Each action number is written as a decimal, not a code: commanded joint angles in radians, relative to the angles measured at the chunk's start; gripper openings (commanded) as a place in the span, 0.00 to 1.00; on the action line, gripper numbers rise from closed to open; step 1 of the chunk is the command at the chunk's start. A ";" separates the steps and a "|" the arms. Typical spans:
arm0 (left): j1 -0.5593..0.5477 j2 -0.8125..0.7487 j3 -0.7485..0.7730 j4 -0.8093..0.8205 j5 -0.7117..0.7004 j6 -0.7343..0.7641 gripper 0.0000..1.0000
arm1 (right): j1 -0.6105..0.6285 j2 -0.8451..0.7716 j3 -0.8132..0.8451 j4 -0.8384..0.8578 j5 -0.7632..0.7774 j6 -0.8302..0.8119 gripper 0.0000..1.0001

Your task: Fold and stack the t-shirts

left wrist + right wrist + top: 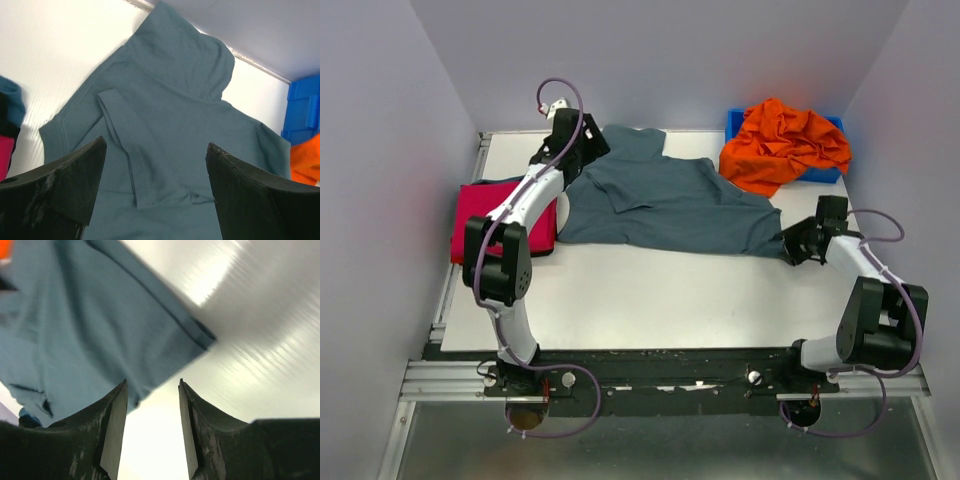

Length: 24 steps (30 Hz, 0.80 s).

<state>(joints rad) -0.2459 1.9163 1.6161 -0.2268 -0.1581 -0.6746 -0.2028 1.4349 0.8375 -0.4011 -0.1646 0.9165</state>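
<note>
I am looking down on a white table [660, 300] with two robot arms at its near edge. A slate grey-blue shirt [660, 205] lies spread in the far middle, wrinkled, its hem toward the right arm. In the left wrist view one sleeve is turned in over the body.

The left claw [156, 145] hovers over the shirt's far-left end, fingers spread wide with nothing between them. The right claw [152, 385] sits low just beside the shirt's right corner, fingers parted, the shirt's edge and bare table in the gap. With one arm at each end, I judge they are placed to flatten the shirt for a fold.

A magenta-red shirt [505, 215] rests as a flat block at the left edge, partly under the left arm, likely the start of the stack. A bright orange shirt [785, 145] sits crumpled over a blue bin [735, 120] at the far right, not yet folded.
</note>
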 commanded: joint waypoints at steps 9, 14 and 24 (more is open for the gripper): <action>-0.052 -0.495 -0.596 0.259 -0.007 -0.173 0.87 | 0.002 -0.018 -0.184 0.131 0.111 0.137 0.50; -0.062 -0.631 -0.786 0.322 -0.052 -0.223 0.87 | 0.002 0.013 -0.181 0.165 0.142 0.177 0.50; -0.064 -0.747 -0.933 0.326 -0.123 -0.252 0.87 | 0.000 0.085 -0.115 0.107 0.221 0.203 0.01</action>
<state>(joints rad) -0.3038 1.2118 0.7139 0.0574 -0.2226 -0.9047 -0.2024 1.5024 0.6979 -0.2379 -0.0505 1.0988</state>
